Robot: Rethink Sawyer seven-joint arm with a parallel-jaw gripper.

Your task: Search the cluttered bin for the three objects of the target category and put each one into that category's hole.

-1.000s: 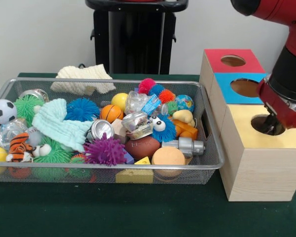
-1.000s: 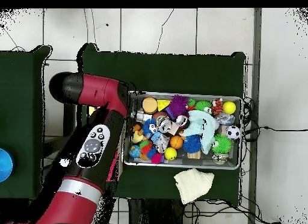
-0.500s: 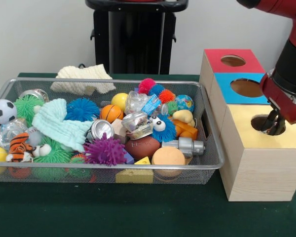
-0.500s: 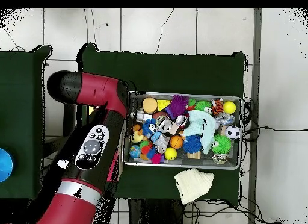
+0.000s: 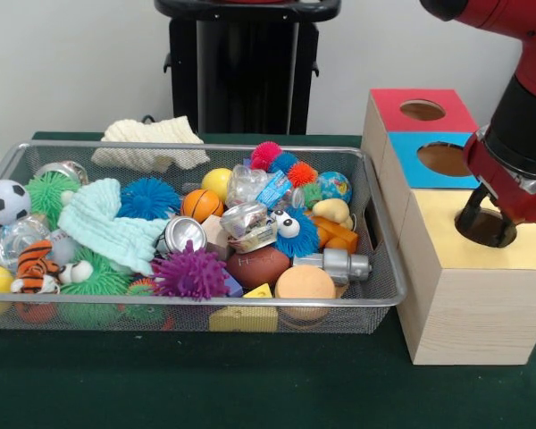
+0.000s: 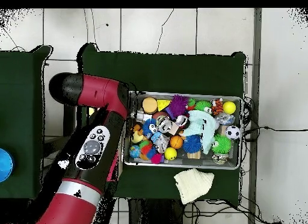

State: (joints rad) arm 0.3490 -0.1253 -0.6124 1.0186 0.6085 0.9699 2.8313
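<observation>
The wire bin (image 5: 375, 268) is still packed: one soccer ball (image 5: 4, 201), one basketball (image 5: 201, 204), one football (image 5: 257, 266), one can (image 5: 180, 234). Beside it the box (image 5: 469, 313) has three holes. The gripper (image 5: 486, 225) has risen slightly above the yellow hole (image 5: 493, 234); its fingers are open.

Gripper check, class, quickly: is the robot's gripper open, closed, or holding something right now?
Gripper: over the yellow box's hole; it is open and holding nothing.
</observation>
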